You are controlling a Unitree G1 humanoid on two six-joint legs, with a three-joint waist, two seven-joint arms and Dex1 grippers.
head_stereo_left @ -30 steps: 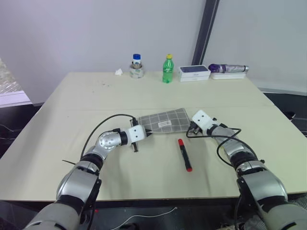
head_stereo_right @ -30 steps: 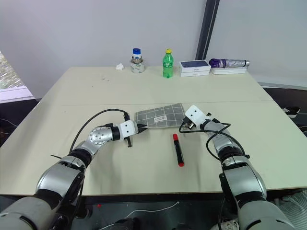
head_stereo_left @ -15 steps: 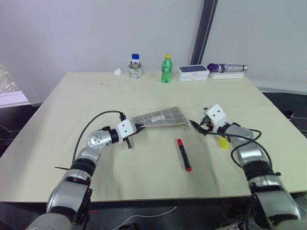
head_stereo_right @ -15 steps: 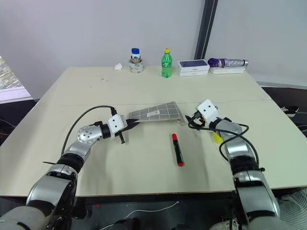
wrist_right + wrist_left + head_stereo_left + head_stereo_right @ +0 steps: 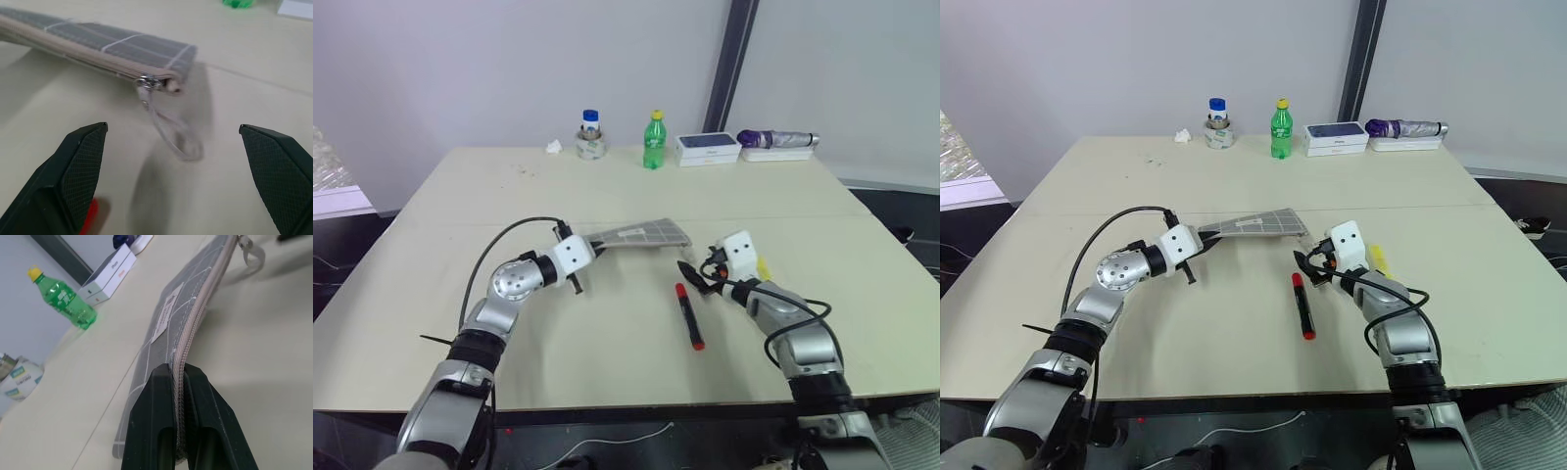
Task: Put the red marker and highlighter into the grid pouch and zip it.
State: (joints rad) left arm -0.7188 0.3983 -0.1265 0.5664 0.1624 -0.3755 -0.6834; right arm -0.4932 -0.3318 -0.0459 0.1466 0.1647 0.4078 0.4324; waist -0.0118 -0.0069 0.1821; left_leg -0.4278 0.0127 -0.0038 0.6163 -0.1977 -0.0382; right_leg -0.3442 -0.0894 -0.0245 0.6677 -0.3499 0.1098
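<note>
Left pincer (image 5: 178, 431) is clamped shut on the near end of the grid pouch (image 5: 641, 235), gripping it along the zipper seam and holding it clear of the counter (image 5: 607, 196), edge-on and roughly level. The zipper pull (image 5: 149, 83) sits at the far end of the pouch with its thin cord (image 5: 173, 134) hanging below; along the visible length the zipper teeth look closed, though the wrist view is too oblique to be sure.

Right pincer (image 5: 1310, 266) stands wide, holding nothing, just short of the pouch's free end and facing the pull. The red marker (image 5: 689, 315) lies flat on the counter in front of the pouch, between the two arms and apart from both. The highlighter (image 5: 1378, 259) lies on the counter just beyond the right forearm, partly hidden by it.

Assessment: neither item is in the pouch — the step in hand appears to be opening it, one pincer anchoring the pouch while the other goes for the pull. The next move calls for the right pincer to advance a little, close on the small pull or its cord, and draw it along the seam toward the left pincer. The cord is thin and slack — a poor grasp is likely to slip.
</note>
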